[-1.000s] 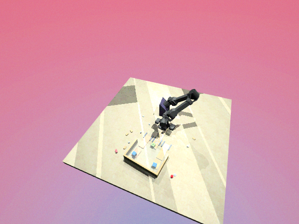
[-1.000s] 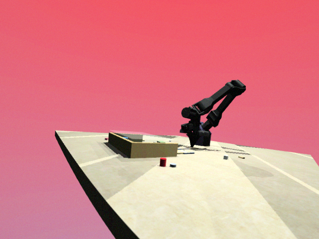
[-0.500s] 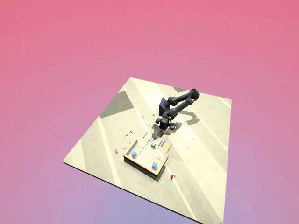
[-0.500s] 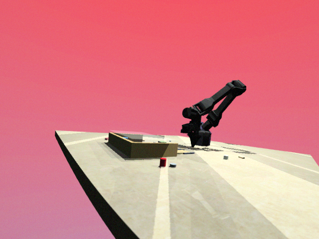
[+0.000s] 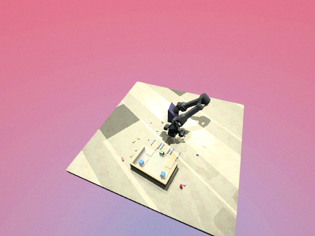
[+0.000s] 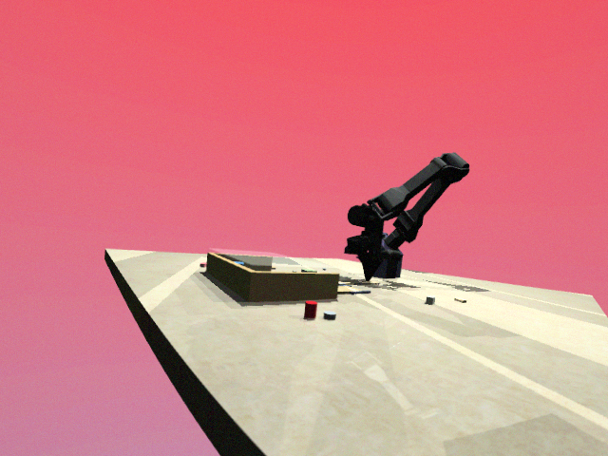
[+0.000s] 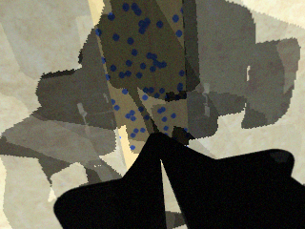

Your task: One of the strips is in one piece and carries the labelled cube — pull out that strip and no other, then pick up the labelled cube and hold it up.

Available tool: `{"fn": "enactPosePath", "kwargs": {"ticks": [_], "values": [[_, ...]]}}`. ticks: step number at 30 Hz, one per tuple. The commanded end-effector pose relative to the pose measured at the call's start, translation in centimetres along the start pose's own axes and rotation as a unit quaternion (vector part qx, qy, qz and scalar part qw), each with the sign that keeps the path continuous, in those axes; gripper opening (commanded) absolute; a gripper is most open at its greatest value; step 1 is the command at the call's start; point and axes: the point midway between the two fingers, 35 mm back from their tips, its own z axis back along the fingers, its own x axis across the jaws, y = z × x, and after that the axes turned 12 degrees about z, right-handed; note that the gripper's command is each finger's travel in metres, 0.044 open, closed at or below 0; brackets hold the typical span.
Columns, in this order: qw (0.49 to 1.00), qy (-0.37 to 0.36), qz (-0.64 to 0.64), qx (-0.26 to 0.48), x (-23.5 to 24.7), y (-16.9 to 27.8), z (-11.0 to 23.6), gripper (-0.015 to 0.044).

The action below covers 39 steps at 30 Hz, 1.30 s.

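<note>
The pale, marbled table (image 5: pixel 208 183) carries everything, and the low wooden platform (image 5: pixel 152 175) on it serves as the landmark. The black jointed arm (image 5: pixel 189 109) folds down on the far side of the platform, its dark blue base block (image 5: pixel 171 111) behind it. Flat tan strips (image 5: pixel 171 160) lie across the platform top and stick out over its far edge among short blue bars (image 5: pixel 153 142). A small green cube (image 5: pixel 161 151), which may be the labelled one, sits on a strip near the far edge, and two light blue cubes (image 5: pixel 141 161) sit at the nearer corners. The gripper (image 7: pixel 161 159) has its fingers pressed together with nothing between them, the tips low over a tan strip with blue dots (image 7: pixel 143 57) beyond the far edge. A red cylinder (image 6: pixel 310 310) and a flat grey-blue disc (image 6: pixel 329 315) stand just off one near corner.
</note>
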Motion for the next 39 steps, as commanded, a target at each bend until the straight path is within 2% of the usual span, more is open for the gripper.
{"fn": "enactPosePath", "kwargs": {"ticks": [1, 7, 8, 13, 19, 35, 36, 39], "values": [[1.0, -0.003, -0.005, 0.016, 0.1, 1.0, -0.5, 0.0], [1.0, -0.003, -0.005, 0.016, 0.1, 1.0, -0.5, 0.0], [1.0, 0.0, 0.0, 0.001, 0.0, 0.0, 0.2, 0.0], [1.0, -0.002, -0.004, 0.015, -0.1, -0.3, 4.0, 0.0], [1.0, -0.002, -0.005, 0.016, 0.0, -0.2, 4.2, 0.0], [1.0, -0.002, 0.0, 0.014, -1.0, -5.8, 4.3, 0.042], [1.0, -0.002, 0.0, 0.014, -1.1, -6.1, 4.3, 0.044], [1.0, -0.002, 0.0, 0.014, -1.2, -7.1, 4.5, 0.044]]}}
